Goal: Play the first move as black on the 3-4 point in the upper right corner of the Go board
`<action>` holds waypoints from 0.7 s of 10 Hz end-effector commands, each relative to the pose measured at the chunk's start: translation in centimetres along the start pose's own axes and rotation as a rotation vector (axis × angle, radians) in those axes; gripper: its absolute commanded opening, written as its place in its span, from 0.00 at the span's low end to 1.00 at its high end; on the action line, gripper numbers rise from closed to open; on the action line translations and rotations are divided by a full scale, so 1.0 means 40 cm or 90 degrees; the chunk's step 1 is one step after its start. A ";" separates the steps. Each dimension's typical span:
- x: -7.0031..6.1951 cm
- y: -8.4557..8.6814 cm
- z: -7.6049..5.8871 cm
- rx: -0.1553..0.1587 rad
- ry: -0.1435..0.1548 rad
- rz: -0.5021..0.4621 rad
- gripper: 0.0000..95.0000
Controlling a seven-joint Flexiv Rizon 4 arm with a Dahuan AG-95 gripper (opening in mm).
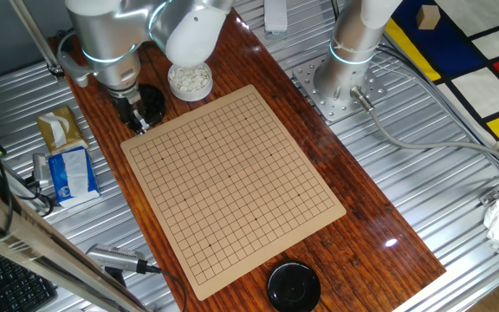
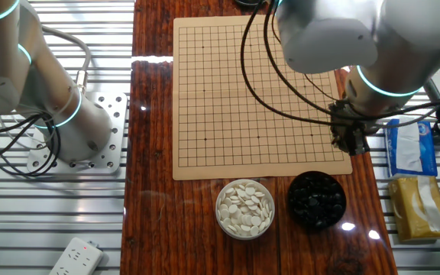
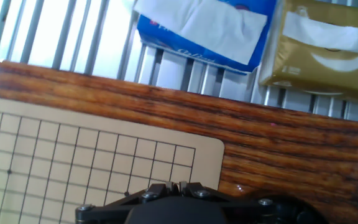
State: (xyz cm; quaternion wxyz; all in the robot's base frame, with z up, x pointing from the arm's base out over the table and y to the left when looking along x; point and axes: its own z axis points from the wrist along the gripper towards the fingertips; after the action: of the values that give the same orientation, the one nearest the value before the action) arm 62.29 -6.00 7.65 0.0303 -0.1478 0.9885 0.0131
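Note:
The tan Go board lies on the wooden table with no stones on its grid. It also shows in the other fixed view and the hand view. A round black bowl of black stones stands just off the board's corner, partly hidden behind my arm in one fixed view. My gripper hangs low over that same board corner, beside the bowl. In the hand view my gripper has its fingers almost together. No single black stone shows between them.
A bowl of white stones stands beside the black bowl. A black lid lies past the board's opposite end. A blue tissue pack and a gold tissue pack lie on the metal slats beyond the table edge.

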 end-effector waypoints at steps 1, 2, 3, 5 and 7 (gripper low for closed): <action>0.005 0.004 0.022 -0.028 -0.009 0.000 0.00; 0.006 0.004 0.024 -0.035 -0.001 0.010 0.00; 0.007 0.004 0.024 -0.031 0.006 0.012 0.00; 0.013 0.002 0.021 -0.020 0.008 0.017 0.00; 0.013 0.001 0.014 -0.007 0.007 0.023 0.00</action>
State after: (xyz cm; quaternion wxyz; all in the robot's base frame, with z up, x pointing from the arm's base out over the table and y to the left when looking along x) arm 61.97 -5.97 6.97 0.0152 -0.1263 0.9913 0.0339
